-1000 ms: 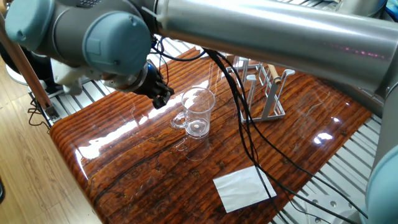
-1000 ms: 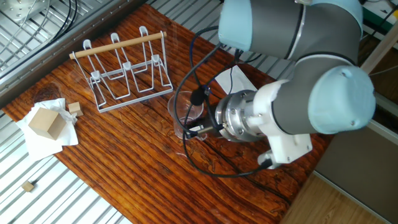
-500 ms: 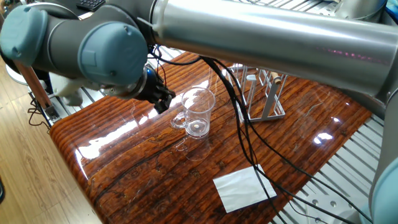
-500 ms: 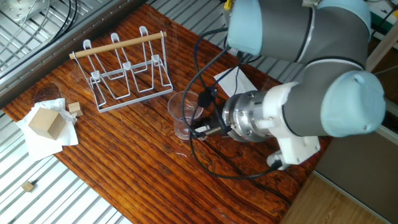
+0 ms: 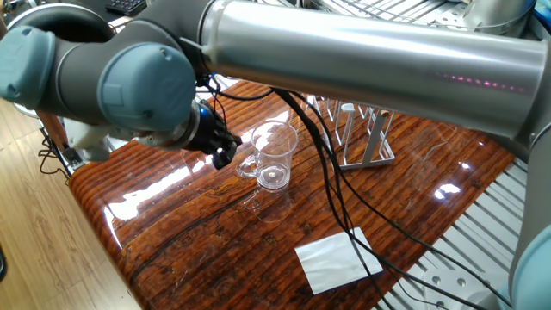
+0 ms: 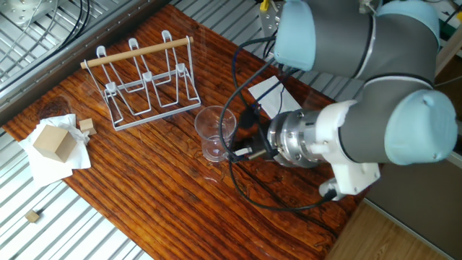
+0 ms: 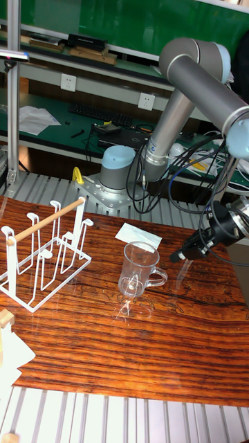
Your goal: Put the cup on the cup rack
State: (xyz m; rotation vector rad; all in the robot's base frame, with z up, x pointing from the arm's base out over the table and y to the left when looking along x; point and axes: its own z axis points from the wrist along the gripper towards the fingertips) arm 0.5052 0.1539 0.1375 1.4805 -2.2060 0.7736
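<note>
The cup (image 5: 274,159) is a clear glass tumbler with a small side handle. It stands upright on the wooden table, also seen in the other fixed view (image 6: 215,133) and the tall view (image 7: 138,270). The cup rack (image 6: 144,83) of light wire with a wooden rod stands behind it, apart from it (image 5: 366,129) (image 7: 45,252). My gripper (image 6: 242,135) hovers low over the table on the handle side of the cup, a short gap away (image 5: 222,148) (image 7: 176,257). Its dark fingers appear open and hold nothing.
A white paper sheet (image 5: 337,258) lies near the table's front edge. A wooden block on crumpled paper (image 6: 52,143) and small wood cubes sit at the rack's end. Black cables (image 5: 336,189) hang from the arm over the table beside the cup.
My gripper has drawn back a little from the cup's handle side. The cup and rack have not moved.
</note>
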